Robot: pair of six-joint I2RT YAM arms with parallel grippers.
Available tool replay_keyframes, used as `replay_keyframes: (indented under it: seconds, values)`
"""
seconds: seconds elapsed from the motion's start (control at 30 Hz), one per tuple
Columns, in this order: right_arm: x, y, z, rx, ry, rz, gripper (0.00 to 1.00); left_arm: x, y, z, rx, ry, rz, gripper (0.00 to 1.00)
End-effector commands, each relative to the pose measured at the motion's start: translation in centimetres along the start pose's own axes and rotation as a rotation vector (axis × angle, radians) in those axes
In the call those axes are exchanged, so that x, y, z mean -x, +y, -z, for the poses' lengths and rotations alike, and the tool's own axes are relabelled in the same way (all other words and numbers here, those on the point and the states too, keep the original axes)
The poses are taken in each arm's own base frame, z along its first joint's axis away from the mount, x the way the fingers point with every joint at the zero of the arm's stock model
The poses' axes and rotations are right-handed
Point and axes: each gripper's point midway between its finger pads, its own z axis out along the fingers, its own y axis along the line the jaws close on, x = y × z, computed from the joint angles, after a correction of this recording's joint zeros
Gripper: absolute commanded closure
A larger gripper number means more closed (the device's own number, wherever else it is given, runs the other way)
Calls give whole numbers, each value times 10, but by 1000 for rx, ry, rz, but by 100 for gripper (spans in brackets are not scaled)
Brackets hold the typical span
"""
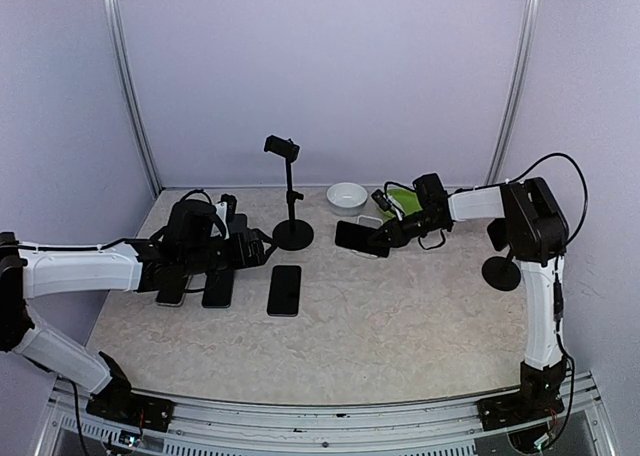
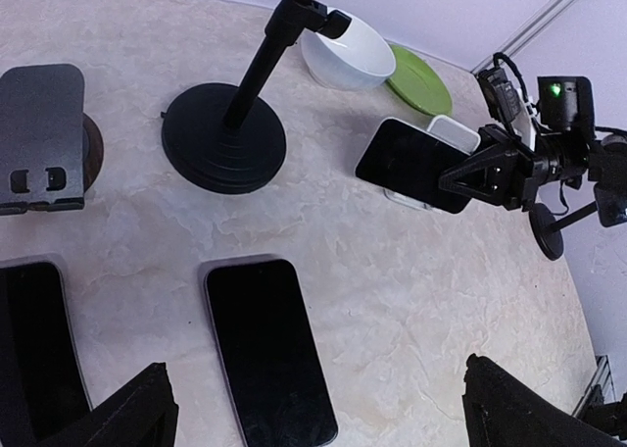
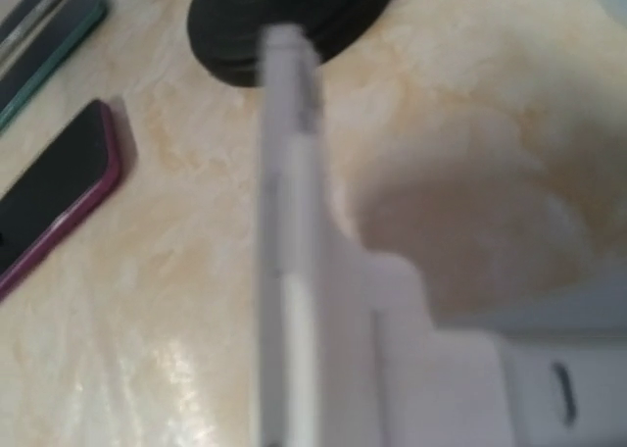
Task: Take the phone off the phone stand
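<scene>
- Pinching the phone (image 2: 411,163) by its edge with the right jaws, against the white stand (image 2: 454,131).
- Holding the left jaws wide open above the surface (image 1: 400,326).

This is a robotics lab test cell, not a lived-in room. Plain pale lilac wall panels (image 1: 320,66) box in the space, joined at the corners by bare aluminium poles (image 1: 128,86). A beige marbled tabletop (image 1: 400,326) ends at a slotted aluminium rail (image 1: 330,416), where a white-and-black robot arm on the left (image 1: 80,266) and its twin on the right (image 1: 545,311) are bolted. A loose black cable (image 1: 555,155) trails from the right one. The tabletop carries only a set-out kit: dark smartphones lying flat (image 1: 284,289), a black pole stand with a round base (image 1: 292,234), a black slab phone (image 1: 352,238) on a white plastic phone stand (image 2: 453,131), a white bowl (image 1: 346,194) and a green plate (image 2: 419,79).
</scene>
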Motion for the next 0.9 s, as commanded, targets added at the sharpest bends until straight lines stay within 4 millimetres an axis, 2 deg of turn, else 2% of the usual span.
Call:
replay_keyframes:
  seconds: [0.0, 0.1, 0.3, 0.4, 0.67, 0.87]
  values:
    - [39, 32, 17, 5, -125, 13, 92, 11, -3, -2, 24, -42, 33, 1]
    - [44, 45, 26, 4, -186, -44, 100, 6, -4, -8, 40, -36, 42, 1]
    - [42, 68, 36, -19, -244, -107, 100, -7, -24, -22, 21, -18, 83, 1]
    - [37, 85, 30, -25, -254, -103, 100, -12, -38, -29, -15, -15, 146, 1]
    - [12, 115, 8, -102, -286, -92, 100, -23, -75, -50, -117, -11, 330, 1]
    - [-1, 128, 11, -171, -334, -115, 100, -30, -95, -70, -167, 19, 488, 1]
